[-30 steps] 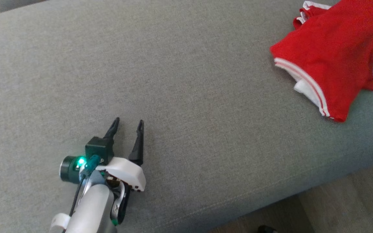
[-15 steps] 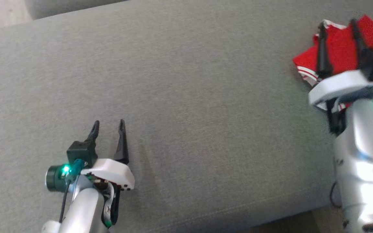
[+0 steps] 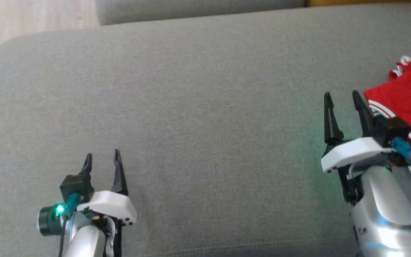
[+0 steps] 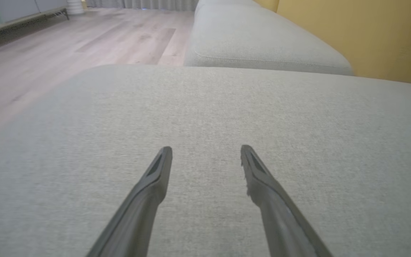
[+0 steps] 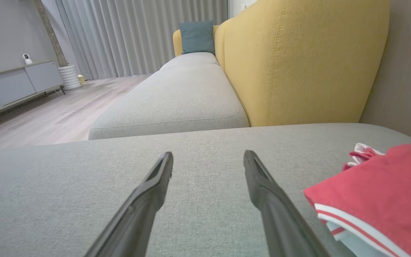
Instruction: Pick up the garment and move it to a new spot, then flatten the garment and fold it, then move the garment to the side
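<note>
**Red garment bunched at the cushion's right side**

It is bright red with white striped trim, lying in loose folds on the grey sofa cushion, just right of the right end effector. That one and the left end effector both stand wide, holding nothing.

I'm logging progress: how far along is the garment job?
Looks done: the red garment lies as a compact, folded-looking bundle at the right edge of the grey sofa cushion. In hand: nothing; the left gripper and right gripper stand open and empty over bare cushion. Left: probably nothing, though the fold's neatness is hard to judge.
</note>
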You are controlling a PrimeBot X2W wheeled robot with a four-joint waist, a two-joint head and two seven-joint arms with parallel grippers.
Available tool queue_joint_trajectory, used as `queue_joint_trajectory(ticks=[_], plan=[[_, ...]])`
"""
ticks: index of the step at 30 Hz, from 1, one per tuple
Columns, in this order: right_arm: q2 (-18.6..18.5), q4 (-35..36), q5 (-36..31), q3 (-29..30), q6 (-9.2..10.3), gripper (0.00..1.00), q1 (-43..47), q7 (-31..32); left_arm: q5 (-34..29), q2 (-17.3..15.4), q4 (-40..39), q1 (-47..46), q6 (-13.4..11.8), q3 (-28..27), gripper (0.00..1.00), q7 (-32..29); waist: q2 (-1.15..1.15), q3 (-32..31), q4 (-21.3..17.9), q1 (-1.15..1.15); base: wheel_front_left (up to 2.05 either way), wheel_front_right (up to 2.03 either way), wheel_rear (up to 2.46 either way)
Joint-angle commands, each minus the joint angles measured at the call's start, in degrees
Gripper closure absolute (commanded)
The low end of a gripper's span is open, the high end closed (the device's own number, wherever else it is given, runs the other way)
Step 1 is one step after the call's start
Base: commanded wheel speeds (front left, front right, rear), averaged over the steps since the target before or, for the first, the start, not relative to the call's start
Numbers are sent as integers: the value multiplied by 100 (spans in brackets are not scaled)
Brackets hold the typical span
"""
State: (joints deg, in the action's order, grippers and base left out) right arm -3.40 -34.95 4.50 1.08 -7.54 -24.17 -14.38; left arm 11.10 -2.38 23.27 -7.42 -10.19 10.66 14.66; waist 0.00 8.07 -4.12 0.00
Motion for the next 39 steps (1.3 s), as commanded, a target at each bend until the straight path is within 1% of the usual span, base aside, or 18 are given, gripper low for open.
queue_joint_trajectory(ticks=[1, 2, 6, 17, 18, 23, 27, 39], plan=[[51, 199, 76, -146, 5, 0, 5, -62, -110, -50, -204, -113, -62, -241, 0, 34, 0, -172, 163, 0, 0, 0, 0], [51, 202, 101, -157, 5, 0, 52, -62, -183, -50, -204, -84, -74, -264, 0, 34, 0, -202, 185, 0, 0, 0, 0], [51, 177, 197, -190, 5, 0, 208, -62, -155, -50, -290, 27, -34, -386, 0, 34, 0, -328, 239, 0, 0, 0, 0], [52, 144, 279, -315, 5, 0, 346, -62, 122, -50, -511, 166, 310, -656, 0, 34, 0, -421, 159, 0, 0, 0, 0], [9, -13, 264, -167, 0, 100, 389, 0, 144, 1, -322, 335, 329, -429, 100, 0, 0, -422, 159, 0, 0, 0, 0], [39, -337, 315, -150, 0, 100, 595, 42, 210, 55, 18, 480, 368, -415, 100, -25, 0, -424, 158, 0, 0, 0, 0], [39, -303, 512, -109, 0, 100, 603, 114, 399, 53, 9, 461, 402, -457, 100, -86, 0, -433, 164, 0, 0, 0, 0], [40, -18, 1409, -65, 1, 100, 757, 304, 1229, 42, -104, 437, 548, -579, 100, -292, 0, -471, 190, 0, 0, 0, 0]])
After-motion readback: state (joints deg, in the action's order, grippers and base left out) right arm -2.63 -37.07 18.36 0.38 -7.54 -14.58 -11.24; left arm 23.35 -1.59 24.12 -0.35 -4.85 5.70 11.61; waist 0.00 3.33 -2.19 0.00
